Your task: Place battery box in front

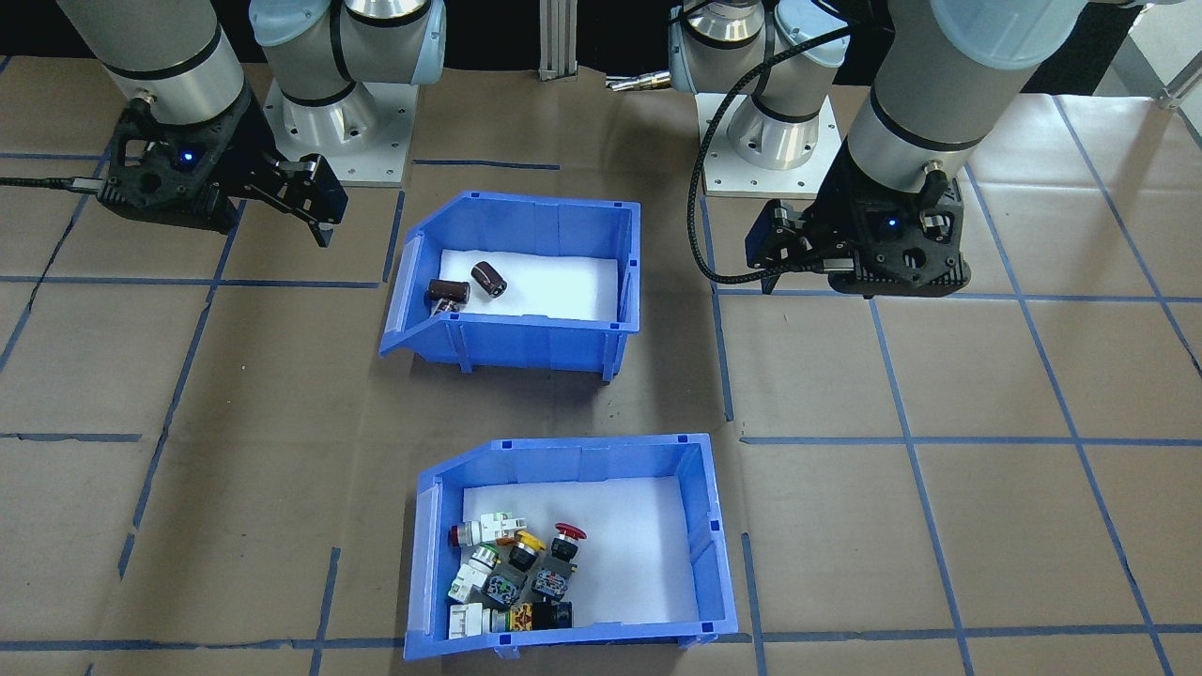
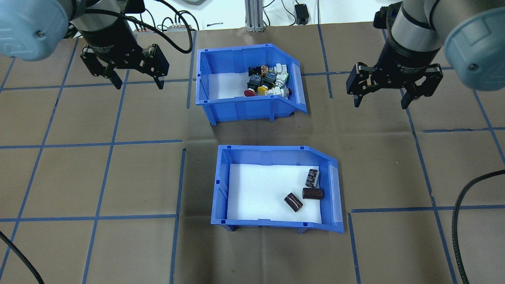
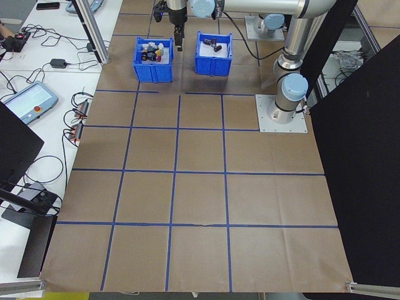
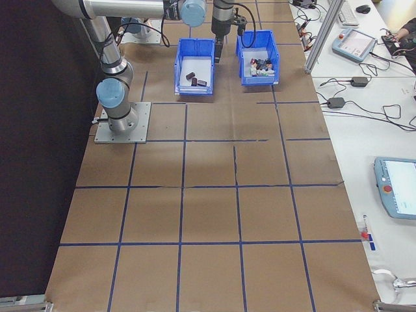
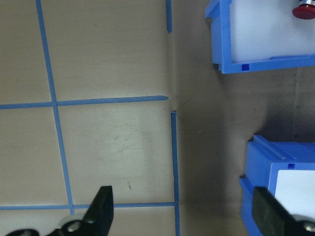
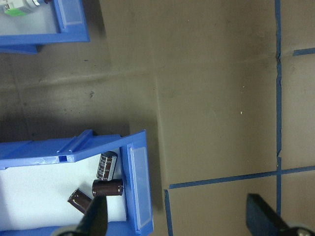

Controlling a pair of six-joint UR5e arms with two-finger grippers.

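- Battery box [image 2: 276,188] on the brown-papered counter [image 2: 98,177], on the robot's side of the two blue bins, sloped cut-down end toward the robot's right.
- Three dark cylinders [image 2: 305,191] on its white liner, bunched near the sloped end, lying on their sides; one apart from the other two, which look close to touching.
- Second blue bin [image 2: 244,83] farther from the robot, well apart from the battery box, with bare paper between; same orientation, sloped end to the robot's right.
- Push-button switches [image 2: 266,79] heaped at that bin's sloped end, red and yellow caps among them.
- Left end effector [image 2: 136,79] wide apart, holding nothing, above the counter to the left of the switch bin, fingers pointing down.
- Right end effector [image 2: 382,100] likewise spread wide and empty, above the counter to the right of the switch bin.
- In the left wrist view, a corner of each bin at the right edge, dark fingertips [image 5: 101,209] over blue tape lines.
- In the right wrist view, sloped end of the battery box with its cylinders at lower left, near one fingertip.
- Blue tape grid [image 2: 110,142] across the paper.
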